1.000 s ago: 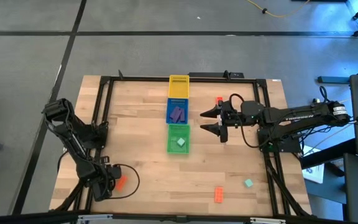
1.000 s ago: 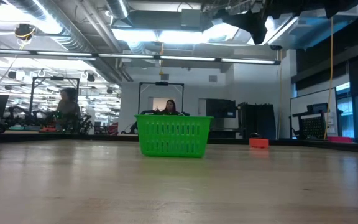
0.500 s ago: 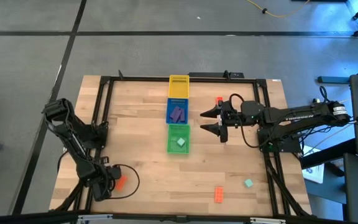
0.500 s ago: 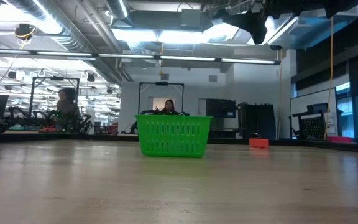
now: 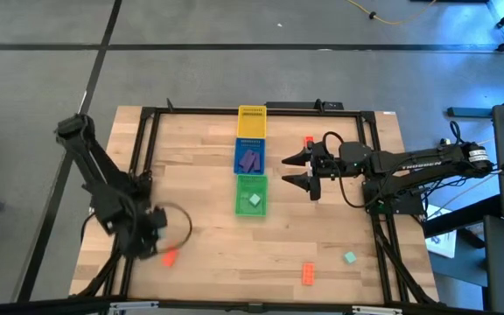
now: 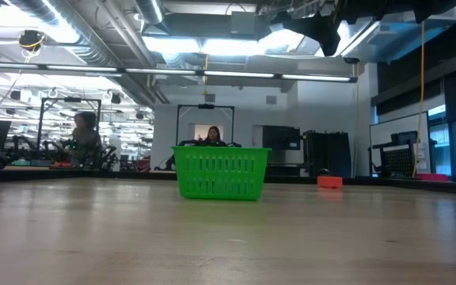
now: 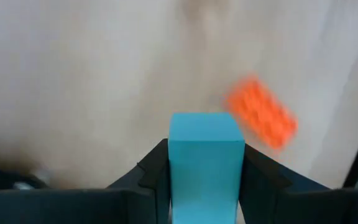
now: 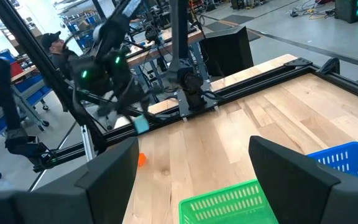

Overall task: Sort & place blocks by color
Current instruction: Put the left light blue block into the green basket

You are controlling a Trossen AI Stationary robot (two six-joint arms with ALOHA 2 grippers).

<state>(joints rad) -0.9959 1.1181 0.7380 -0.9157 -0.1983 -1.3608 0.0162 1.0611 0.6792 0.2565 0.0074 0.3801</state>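
Note:
My left gripper (image 7: 204, 163) hangs over the table's near left corner, shut on a teal block (image 7: 204, 146), which also shows in the right wrist view (image 8: 142, 125). An orange block (image 5: 168, 256) lies flat on the table just below it. My right gripper (image 5: 310, 171) waits open, level, right of the baskets. Another orange block (image 5: 308, 274) and a teal block (image 5: 349, 257) lie near the front right. A third orange block (image 5: 308, 140) lies at the far right. The green basket holds a teal block (image 5: 255, 199); the blue basket holds purple blocks (image 5: 250, 160). My left gripper pinches the teal block by two opposite sides (image 7: 174, 155) between its two fingers. The fingers come from above, pointing steeply down. The block is lifted clear of the table, its free end sticking out past the fingertips above the orange block (image 7: 261, 113).
Three baskets stand in a row at the table's middle: yellow (image 5: 251, 116) farthest, blue (image 5: 240, 156), green (image 5: 243, 203) nearest. A black frame (image 5: 147, 149) runs along the table's edges. People and workbenches show in the room beyond the table.
My left gripper has risen from the table beside the orange block and gone a little toward the far edge. The orange block has stayed where it lay.

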